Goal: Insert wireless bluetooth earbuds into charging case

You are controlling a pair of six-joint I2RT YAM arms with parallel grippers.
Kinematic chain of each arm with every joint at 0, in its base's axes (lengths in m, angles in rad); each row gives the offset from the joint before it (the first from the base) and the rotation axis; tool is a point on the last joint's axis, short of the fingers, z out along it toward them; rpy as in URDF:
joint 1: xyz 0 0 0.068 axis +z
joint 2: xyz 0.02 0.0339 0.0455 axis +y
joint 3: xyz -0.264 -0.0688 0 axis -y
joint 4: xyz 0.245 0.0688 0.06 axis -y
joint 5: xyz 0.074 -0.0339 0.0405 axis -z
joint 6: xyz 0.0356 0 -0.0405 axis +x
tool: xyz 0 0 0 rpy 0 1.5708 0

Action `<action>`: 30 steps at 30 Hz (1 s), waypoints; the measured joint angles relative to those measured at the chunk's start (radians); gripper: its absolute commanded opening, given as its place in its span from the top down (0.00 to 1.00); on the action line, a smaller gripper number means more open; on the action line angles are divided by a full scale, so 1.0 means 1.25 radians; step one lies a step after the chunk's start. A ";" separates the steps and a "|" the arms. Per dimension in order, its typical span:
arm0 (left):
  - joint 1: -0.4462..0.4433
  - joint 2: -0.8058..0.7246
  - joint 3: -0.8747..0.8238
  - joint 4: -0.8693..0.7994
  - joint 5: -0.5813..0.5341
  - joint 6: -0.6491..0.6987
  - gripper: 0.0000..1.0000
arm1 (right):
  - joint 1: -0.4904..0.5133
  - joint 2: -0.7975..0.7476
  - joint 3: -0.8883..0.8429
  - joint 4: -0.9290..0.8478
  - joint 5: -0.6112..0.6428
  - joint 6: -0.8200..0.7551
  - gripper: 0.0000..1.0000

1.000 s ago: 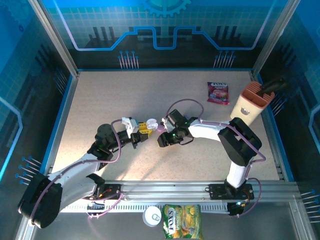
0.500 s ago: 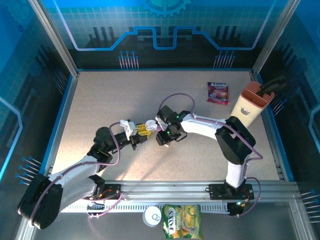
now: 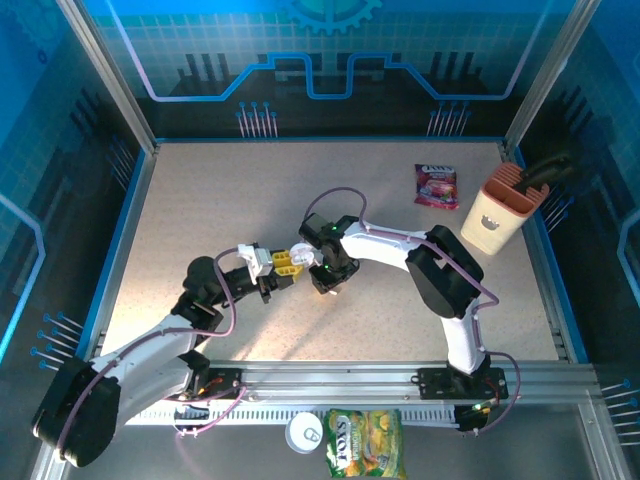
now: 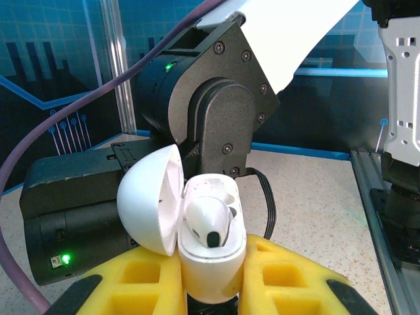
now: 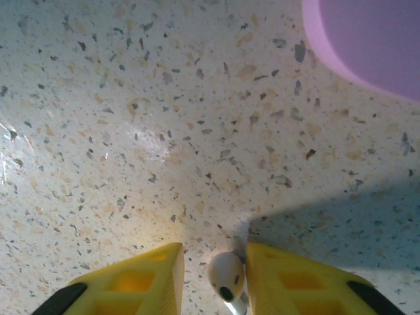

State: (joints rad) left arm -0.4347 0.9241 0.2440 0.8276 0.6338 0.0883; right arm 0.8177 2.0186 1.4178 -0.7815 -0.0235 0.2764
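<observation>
Case [image 4: 213,262], lid open, held tight in left gripper [image 4: 210,285], one earbud [image 4: 209,220] inside. Right gripper [image 5: 213,275] fingers sit each side of second earbud [image 5: 226,275], low by table [image 5: 131,131]; grip unsure. Squeeze softly, aim at free slot.

A white charging case [image 4: 211,262] is seen upright at the lower centre of the left wrist view, its rounded lid swung open to the left. One white earbud [image 4: 209,220] is seated inside. A second earbud [image 5: 226,275], also white, is seen at the bottom centre of the right wrist view.
</observation>
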 measured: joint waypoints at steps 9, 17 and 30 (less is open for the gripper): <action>0.000 0.000 0.000 -0.009 0.002 0.016 0.82 | 0.000 0.012 0.010 -0.019 0.005 -0.001 0.81; 0.000 0.005 0.000 -0.006 0.001 0.017 0.82 | -0.019 -0.049 -0.061 0.053 -0.010 0.018 0.81; 0.000 0.074 -0.004 0.042 -0.030 0.012 0.82 | -0.157 -0.559 -0.425 0.550 -0.033 0.131 0.84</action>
State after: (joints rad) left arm -0.4347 1.0172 0.2390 0.8806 0.5968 0.1036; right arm 0.6212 1.3197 0.8860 -0.0937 -0.0643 0.4397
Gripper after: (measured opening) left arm 0.194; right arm 0.176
